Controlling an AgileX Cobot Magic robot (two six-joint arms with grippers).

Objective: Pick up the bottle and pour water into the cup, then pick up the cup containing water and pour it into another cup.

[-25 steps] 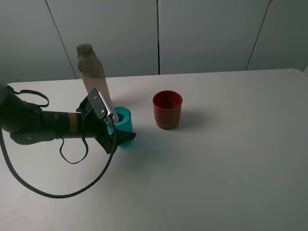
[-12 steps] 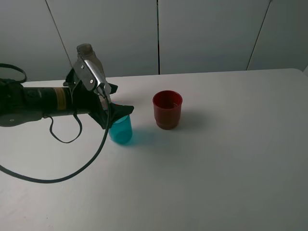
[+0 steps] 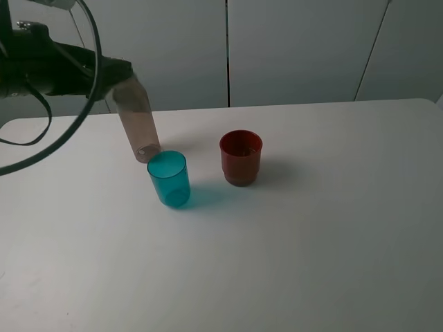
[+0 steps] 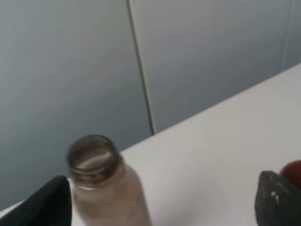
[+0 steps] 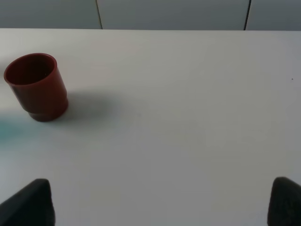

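Translucent glossy plastic cup [image 3: 168,179]

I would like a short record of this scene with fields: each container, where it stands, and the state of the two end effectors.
bottle: uncapped, standing on the table, leaning in the high view, behind the teal cup
teal cup: upright, in front of the bottle, left of the red cup
red cup: upright, apart from the teal cup
contents of the cups: cannot tell
table: white
left end effector: open, raised at the bottle's neck, holding nothing
right end effector: open, over bare table, holding nothing
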